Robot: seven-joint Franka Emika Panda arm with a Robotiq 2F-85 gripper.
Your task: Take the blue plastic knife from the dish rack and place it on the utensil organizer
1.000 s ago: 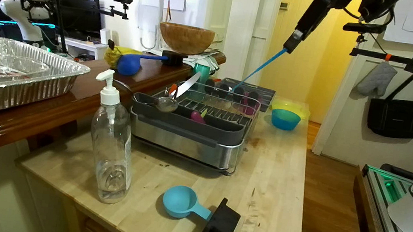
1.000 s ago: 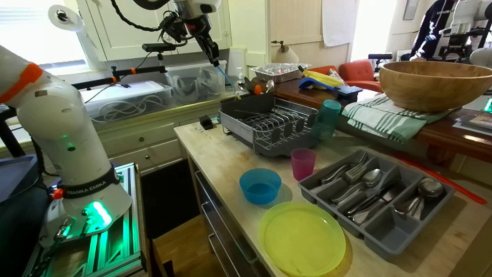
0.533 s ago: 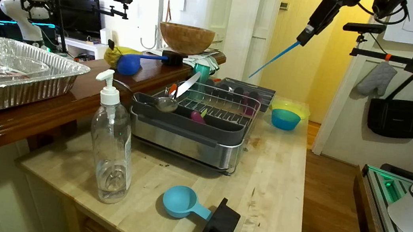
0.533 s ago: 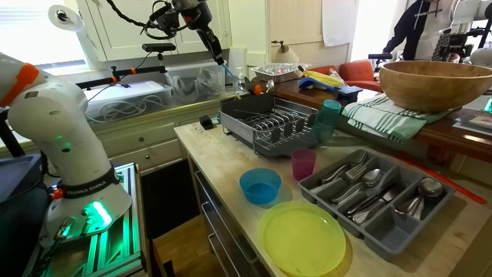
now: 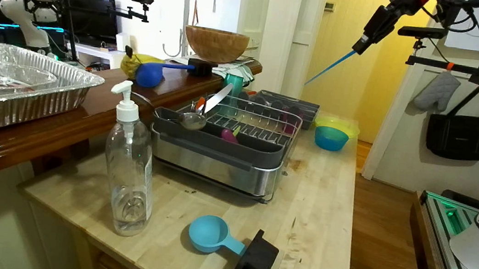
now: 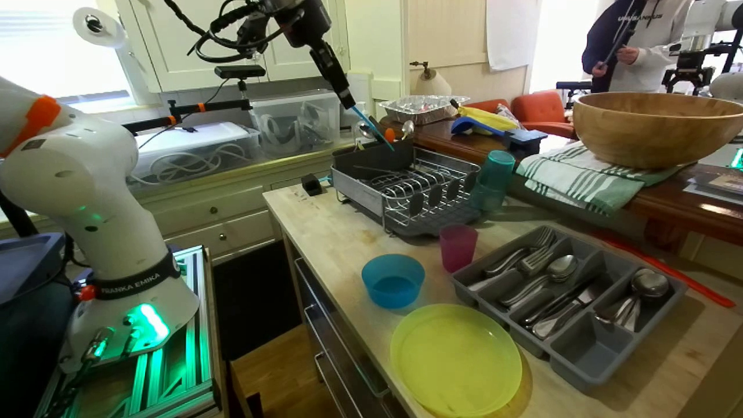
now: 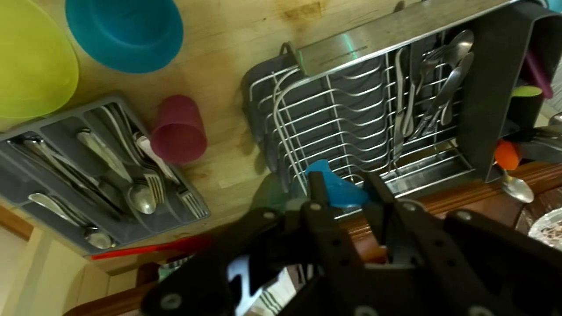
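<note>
Knife (image 6: 372, 126) aloft, clear of the rack (image 6: 360, 190), closer to the organizer (image 6: 591, 352).
Past second: gripper (image 6: 347, 101) swung that way, jaws pinched on the knife's upper end; I judge transfer begun, placing outstanding.

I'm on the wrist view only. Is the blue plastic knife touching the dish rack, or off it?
Observer: Off it: in an exterior view a gap shows between the blue plastic knife and the dish rack.
Operator: Level or tilted?
Observer: Tilted; in both exterior views its free end sits lower than the pincer.
Operator: Anything on that striped towel at the bottom of my picture?
Observer: Yes, in an exterior view a large wooden bowl rests on it.
</note>
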